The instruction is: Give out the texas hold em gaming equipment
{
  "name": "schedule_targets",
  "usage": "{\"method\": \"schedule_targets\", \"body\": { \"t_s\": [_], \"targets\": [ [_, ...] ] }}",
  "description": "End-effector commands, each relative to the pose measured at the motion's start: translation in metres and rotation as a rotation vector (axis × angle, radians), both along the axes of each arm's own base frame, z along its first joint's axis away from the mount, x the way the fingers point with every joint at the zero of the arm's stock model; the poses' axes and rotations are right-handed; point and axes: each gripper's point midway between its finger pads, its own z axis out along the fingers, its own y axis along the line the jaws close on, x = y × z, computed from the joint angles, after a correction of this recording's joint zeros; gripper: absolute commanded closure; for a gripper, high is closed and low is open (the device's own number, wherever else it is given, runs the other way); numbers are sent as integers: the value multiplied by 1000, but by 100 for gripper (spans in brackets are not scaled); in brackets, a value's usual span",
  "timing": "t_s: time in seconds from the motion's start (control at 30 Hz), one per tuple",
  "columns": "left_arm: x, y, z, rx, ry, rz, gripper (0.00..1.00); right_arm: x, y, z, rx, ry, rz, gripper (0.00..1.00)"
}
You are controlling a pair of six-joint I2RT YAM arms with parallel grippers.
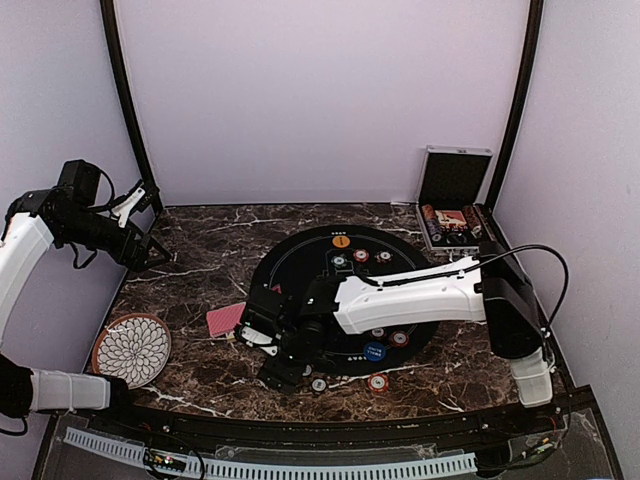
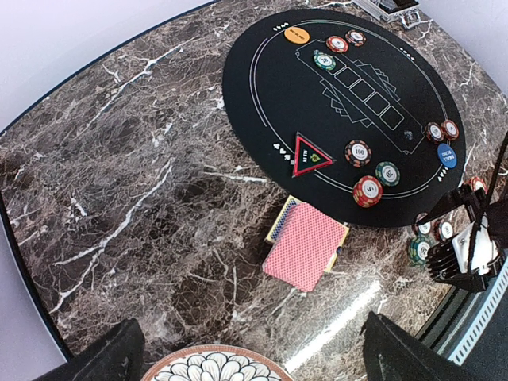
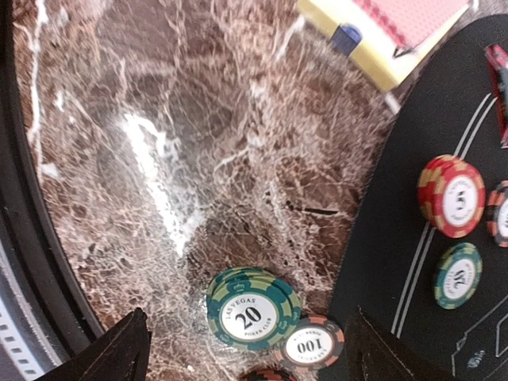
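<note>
My right hand [image 3: 250, 351] hangs low over the marble bench [image 3: 159, 159], fingers spread wide and holding nothing. A green 20 chip [image 3: 252, 308] and a 100 chip [image 3: 311, 343] lie on the bench between them, just beside the black mat [image 3: 397, 262]. A red 5 chip [image 3: 451, 196] sits on the mat. My left hand [image 2: 252, 337] is raised, open and empty. The red-backed cards [image 2: 305, 246] lie on the bench at the mat's edge.
</note>
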Motion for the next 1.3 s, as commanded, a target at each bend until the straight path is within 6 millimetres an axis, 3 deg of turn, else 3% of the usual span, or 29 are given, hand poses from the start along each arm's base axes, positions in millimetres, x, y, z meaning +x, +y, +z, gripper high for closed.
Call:
{"method": "schedule_targets", "body": {
  "t_s": [0.0,0.37,0.67,0.97,1.27],
  "targets": [
    [-9,-2,3,-10,3,-14,1,-6,2,-11,-24,10,34,14],
    [-8,-1,3,-6,3,-11,1,-9,-1,-29,-64,31,47,16],
    [-8,-1,2,-7,4,-9,1,-6,2,-28,-59,17,43,22],
    [-8,0,2,-3,1,-7,1,-6,2,-27,-61,19,43,37],
    [-8,-1,2,-4,0,-7,1,-4,-1,-32,-76,9,38,38]
  ]
}}
